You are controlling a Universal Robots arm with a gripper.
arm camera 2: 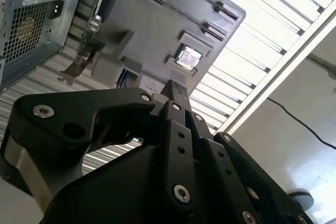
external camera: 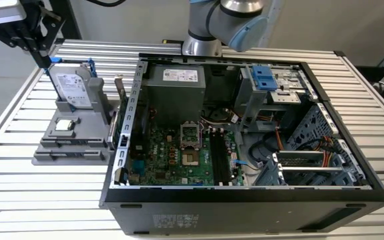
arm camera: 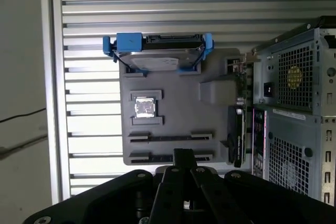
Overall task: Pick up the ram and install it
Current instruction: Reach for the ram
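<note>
- The gripper [external camera: 44, 60] hangs over the far corner of the holder at the exterior view's left, fingers pointing down. In both wrist views the fingers lie together with nothing seen between them.
- The holder [external camera: 92, 125] is a grey stepped block on the slatted table [external camera: 18, 175], just beside the case. Each part has its own seat, which is judged to keep it reachable from above.
- The drive [external camera: 72, 87] stands on edge at the holder's far end, in a blue frame.
- The chip [external camera: 63, 125] lies flat in a square seat on the middle step.
- The ram [arm camera: 170, 137] is taken to be the thin dark strip in the long slot next to the chip's seat. It is seen edge-on, so its green board cannot be confirmed. A second long slot beside it looks alike.
- A card [external camera: 117, 125] stands on edge between the holder and the case.
- The case [external camera: 245, 205] lies on its side with the panel off, so that the black board slots [external camera: 219, 157] face up.
- The arm [external camera: 235, 20] rises behind the case.
- The first wrist view looks straight down and gives the holder's layout, with the fingertips over the second long slot.
- The exterior view adds the case interior and the gripper's height above the holder.
- The second wrist view, taken at a slant, adds the vented rear panel [arm camera 2: 31, 19] of the case.
</note>
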